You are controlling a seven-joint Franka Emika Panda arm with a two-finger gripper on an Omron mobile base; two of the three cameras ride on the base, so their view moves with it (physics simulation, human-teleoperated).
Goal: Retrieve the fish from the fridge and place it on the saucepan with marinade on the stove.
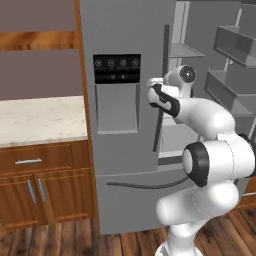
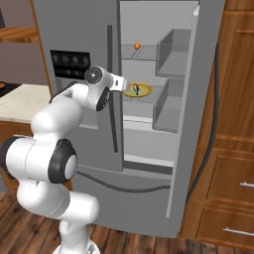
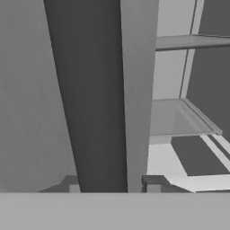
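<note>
The fridge (image 1: 120, 30) (image 2: 74, 30) has its left door closed and its right door swung open. The fish (image 2: 136, 89) lies small and grey on a round yellow plate (image 2: 144, 91) on a middle shelf. My gripper (image 2: 125, 85) (image 1: 154, 83) (image 3: 113, 184) points at the inner edge of the left door. In the hand view its fingertips (image 3: 152, 182) stand apart on either side of the long dark door handle (image 3: 90, 90) (image 1: 164, 55) (image 2: 109, 49), with a strip of door edge showing between handle and right tip. The saucepan and most of the stove are out of view.
A small orange item (image 2: 137, 45) sits on the shelf above the plate. The open door (image 2: 198, 99) carries grey bins (image 2: 171, 54) to the right. A pale stone counter (image 1: 40, 120) over wooden cabinets (image 1: 35, 190) lies left of the fridge, and wooden drawers (image 2: 228, 188) stand at the right.
</note>
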